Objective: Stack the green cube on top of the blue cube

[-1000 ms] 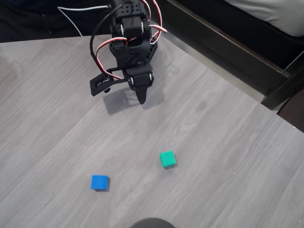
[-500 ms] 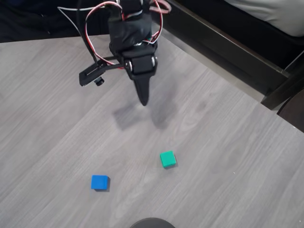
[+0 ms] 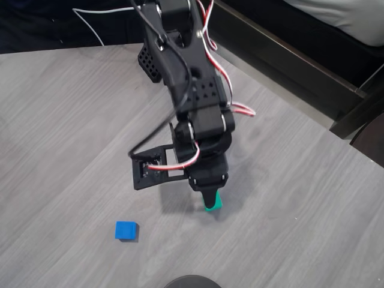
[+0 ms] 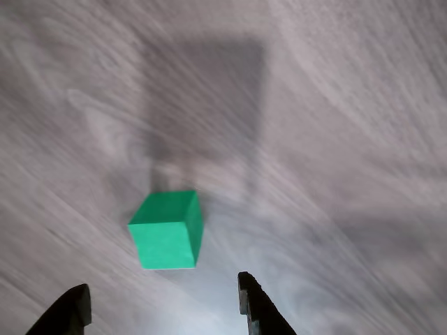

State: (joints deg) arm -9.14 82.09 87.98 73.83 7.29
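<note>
1. Two cubes lie on the grey wood-grain table (image 3: 72,120): the green cube (image 3: 213,203) sits at mid-table in the overhead view, mostly hidden under the arm's tip, and the blue cube (image 3: 126,230) rests well apart to its left, nearer the bottom edge of that view.
2. No brand, label or writing can be read on either cube or on the arm; the cube faces are plain.
3. In the wrist view the gripper (image 4: 164,307) has its two dark fingers spread apart, wider than the green cube (image 4: 166,229), which sits on the table just beyond the tips and touches neither finger.
4. The blue cube stands free on all sides with bare tabletop around it.
5. The table's far edge runs diagonally at the upper right of the overhead view, beside a dark frame (image 3: 288,60); both cubes lie well away from that edge.
6. A white cable (image 3: 99,11) lies beyond the table at the top left.
</note>
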